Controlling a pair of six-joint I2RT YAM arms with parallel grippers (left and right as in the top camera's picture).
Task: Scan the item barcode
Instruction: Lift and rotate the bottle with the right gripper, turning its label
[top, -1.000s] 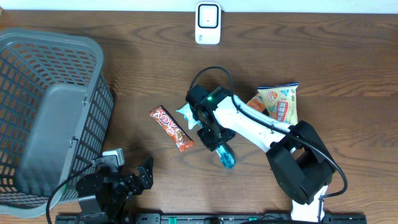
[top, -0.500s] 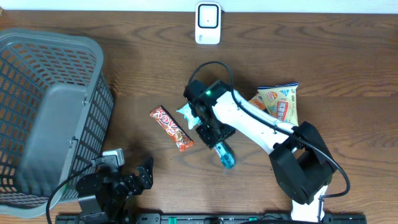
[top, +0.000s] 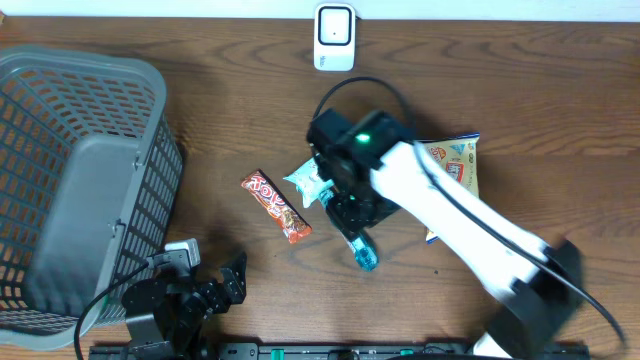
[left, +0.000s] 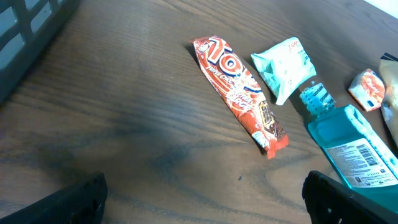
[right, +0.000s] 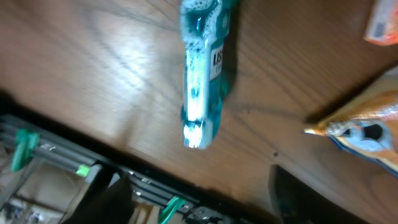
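The bottle (top: 360, 248) lies flat on the table (top: 540, 80), well apart from the scanner (top: 333, 37). The right gripper (right: 202, 193) and left gripper (left: 211, 196) are spread wide, empty. A roll could be caused by an off-centre pinch.

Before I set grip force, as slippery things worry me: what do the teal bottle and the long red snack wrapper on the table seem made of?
Teal see-through bottle: likely glossy clear plastic, since tinted liquid shows through its walls; its white label looks like paper or film. Long red snack wrapper: probably thin glossy plastic film, judging by its creases and crimped end.
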